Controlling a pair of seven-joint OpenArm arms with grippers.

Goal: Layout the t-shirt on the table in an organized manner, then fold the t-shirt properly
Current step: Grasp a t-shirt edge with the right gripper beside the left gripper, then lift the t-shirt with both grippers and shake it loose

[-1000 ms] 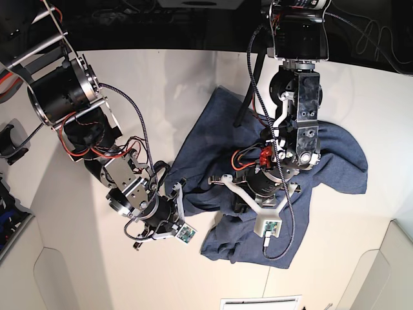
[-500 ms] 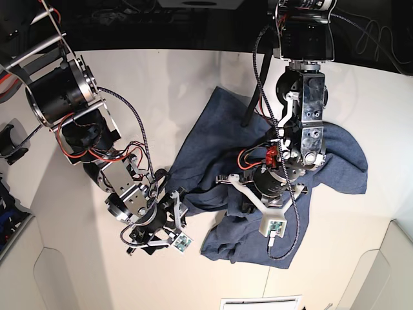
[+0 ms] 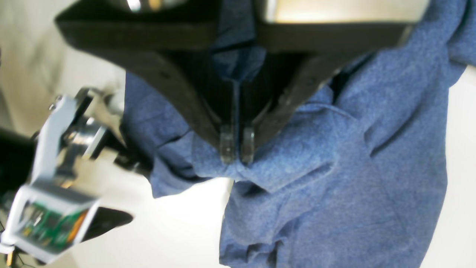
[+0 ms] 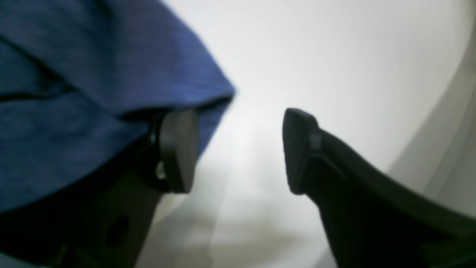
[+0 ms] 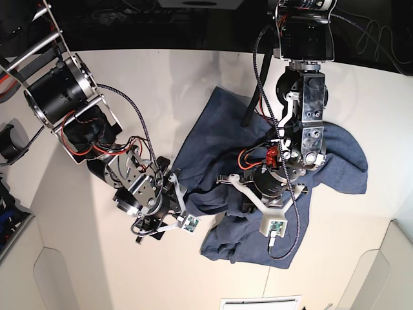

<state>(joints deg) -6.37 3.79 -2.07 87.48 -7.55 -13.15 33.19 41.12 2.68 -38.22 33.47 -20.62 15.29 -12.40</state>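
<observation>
Left gripper (image 3: 237,149) pinches a fold of the t-shirt (image 5: 219,148), crumpled mid table (image 5: 161,77). Right gripper (image 4: 238,149) gapes wide, empty, at the hem. Rec: seat hem btwn pads, close, then spread w/ both arms.

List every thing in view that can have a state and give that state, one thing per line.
t-shirt: crumpled and bunched, not laid flat, one fold pinched.
left gripper: shut on a fold of the t-shirt.
right gripper: open, nothing between its jaws, at the t-shirt's edge.
table: partly covered by the t-shirt.
</observation>
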